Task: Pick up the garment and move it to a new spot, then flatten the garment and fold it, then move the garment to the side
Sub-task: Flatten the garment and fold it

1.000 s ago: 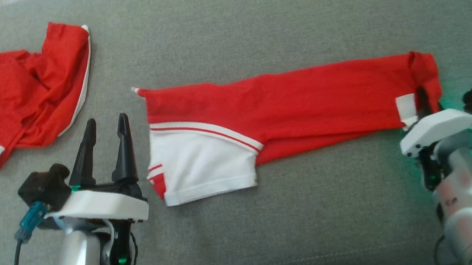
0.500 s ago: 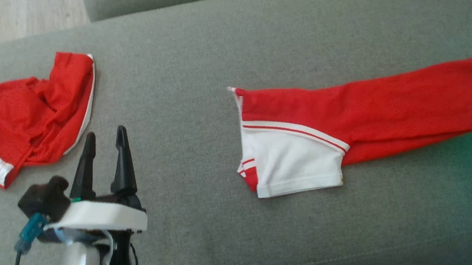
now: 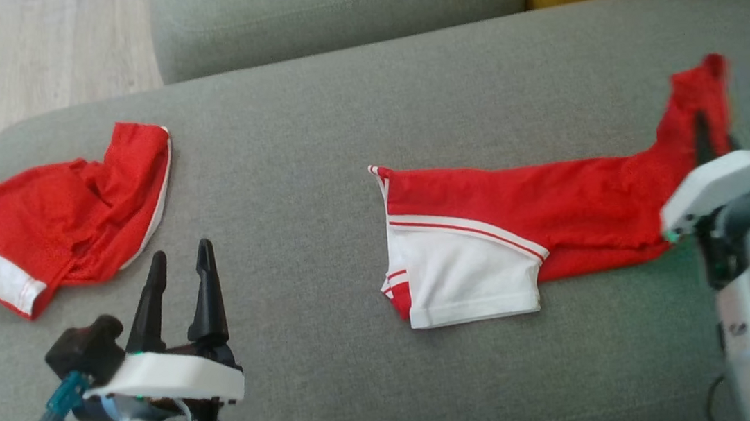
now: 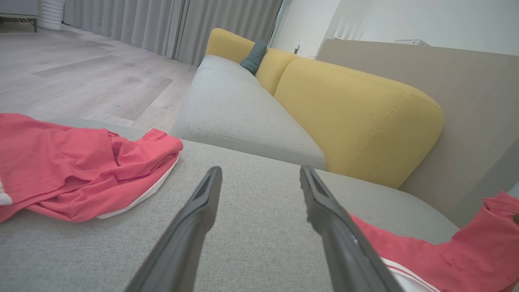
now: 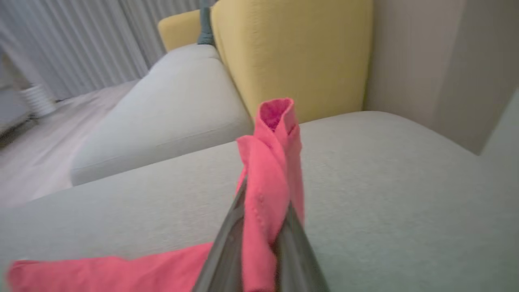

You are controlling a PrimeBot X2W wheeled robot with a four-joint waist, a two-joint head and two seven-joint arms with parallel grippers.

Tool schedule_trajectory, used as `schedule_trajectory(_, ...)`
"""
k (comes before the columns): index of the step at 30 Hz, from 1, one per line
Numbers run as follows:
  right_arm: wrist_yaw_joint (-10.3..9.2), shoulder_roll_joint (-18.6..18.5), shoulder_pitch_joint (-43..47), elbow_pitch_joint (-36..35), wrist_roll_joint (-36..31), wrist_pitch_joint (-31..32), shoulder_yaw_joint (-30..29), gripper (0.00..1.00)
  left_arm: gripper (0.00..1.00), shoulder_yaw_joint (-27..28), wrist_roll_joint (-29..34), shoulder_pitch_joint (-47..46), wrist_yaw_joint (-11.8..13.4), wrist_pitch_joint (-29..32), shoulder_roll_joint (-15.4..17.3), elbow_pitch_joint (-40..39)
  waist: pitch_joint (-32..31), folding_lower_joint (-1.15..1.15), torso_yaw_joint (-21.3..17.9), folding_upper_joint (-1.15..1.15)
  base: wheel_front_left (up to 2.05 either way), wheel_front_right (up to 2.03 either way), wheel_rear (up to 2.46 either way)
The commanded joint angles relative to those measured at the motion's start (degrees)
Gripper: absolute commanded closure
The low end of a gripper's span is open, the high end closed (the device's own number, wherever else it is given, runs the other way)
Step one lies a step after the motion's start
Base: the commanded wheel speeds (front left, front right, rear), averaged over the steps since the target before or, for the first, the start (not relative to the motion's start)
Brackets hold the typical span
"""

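R fingers half hidden by garment.

The head view looks steeply down from above onto the grey sofa seat, far enough back to take in most of its width. The left wrist view sits low and close over that seat, facing along the left pincer toward the yellow backrest. The right wrist view, equally low, faces the same backrest. All 3 views share the seat and the long red garment.
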Motion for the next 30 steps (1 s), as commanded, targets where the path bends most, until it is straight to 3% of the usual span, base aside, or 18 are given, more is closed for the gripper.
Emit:
schedule_trajectory(1, -0.05, 0.64, -0.53, -3.70, 5.50, 1.26, 6.77, 1.00, 0.00, 1.67, -0.40, -1.42, 0.41, -0.69, 0.44, -2.10, -0.81, 0.00, 0.53, 0.00, 0.00, 0.00, 0.00)
schedule_trajectory(3, -0.05, 0.67, 1.60, -7.23, 14.14, 3.29, 15.41, 1.00, 0.00, 1.41, -0.63, -1.34, 0.51, -0.69, 0.44, -2.20, -0.88, 0.00, 1.18, 0.00, 0.00, 0.00, 0.00)
schedule_trajectory(12, -0.05, 0.69, 5.43, -11.86, 28.77, 3.21, 30.65, 1.00, 0.00, 0.67, -0.84, -1.78, 0.68, -0.69, 0.44, -2.09, 0.34, 0.00, 3.26, 0.00, 0.00, 0.00, 0.00)
schedule_trajectory(30, -0.05, 0.69, 0.96, 5.45, 47.23, -9.72, 49.91, 1.00, 0.00, -2.51, -1.45, -2.99, 0.98, -0.69, 0.44, -0.08, 1.94, 0.00, 9.59, 0.00, 0.00, 0.00, 0.00)
